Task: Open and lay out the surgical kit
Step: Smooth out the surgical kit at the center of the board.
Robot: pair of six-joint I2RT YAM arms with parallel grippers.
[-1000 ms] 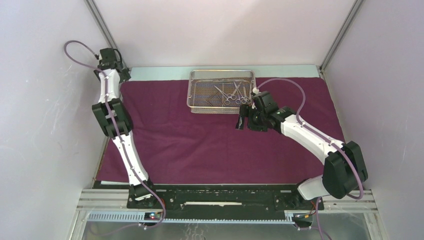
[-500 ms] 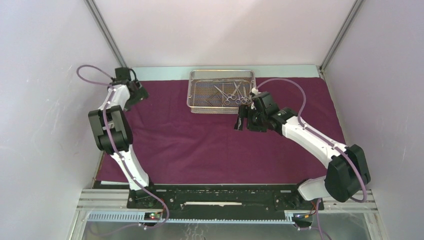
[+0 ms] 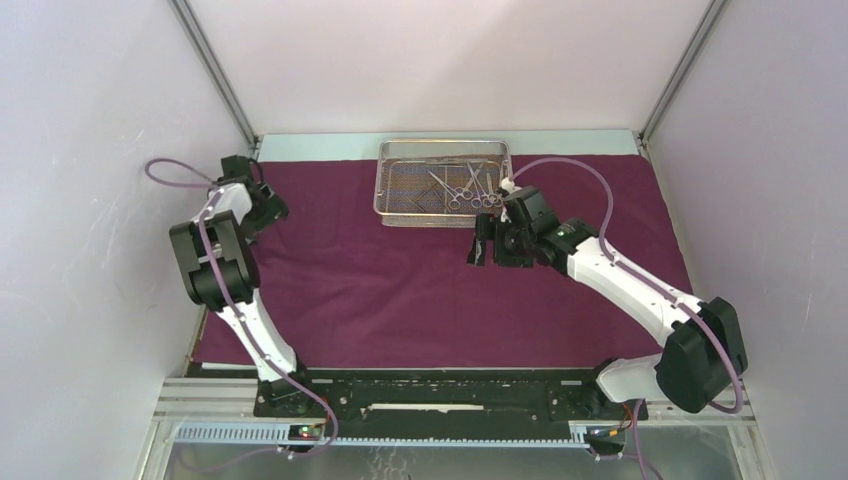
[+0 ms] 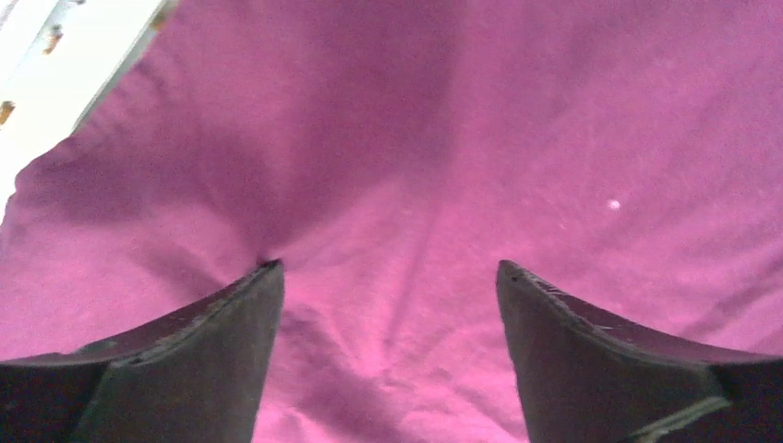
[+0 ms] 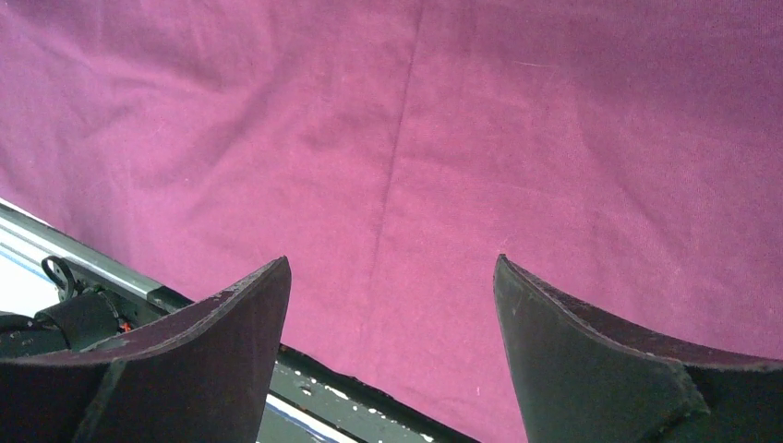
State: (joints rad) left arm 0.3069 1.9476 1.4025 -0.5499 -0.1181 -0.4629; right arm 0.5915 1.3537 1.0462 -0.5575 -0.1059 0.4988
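The surgical kit's maroon cloth [image 3: 400, 290] lies spread flat over the table. On its far edge stands the silver wire-mesh tray [image 3: 379, 186], with several steel ring-handled instruments [image 3: 468, 187] lying in its right half. My left gripper [image 3: 272, 208] is low over the cloth's left part, open. In the left wrist view its fingertips [image 4: 263, 277] rest at the wrinkled cloth [image 4: 397, 138], with nothing between them. My right gripper [image 3: 481, 246] hangs open just in front of the tray's near right corner. The right wrist view shows it [image 5: 392, 268] empty above smooth cloth [image 5: 517, 138].
White enclosure walls stand close on both sides and behind. A pale strip of bare table [image 4: 46, 65] shows past the cloth's left edge. The black base rail [image 5: 342, 378] runs along the cloth's near edge.
My left arm has swung down from the back left corner, so its gripper is now over the cloth's left part. The right gripper has barely moved.
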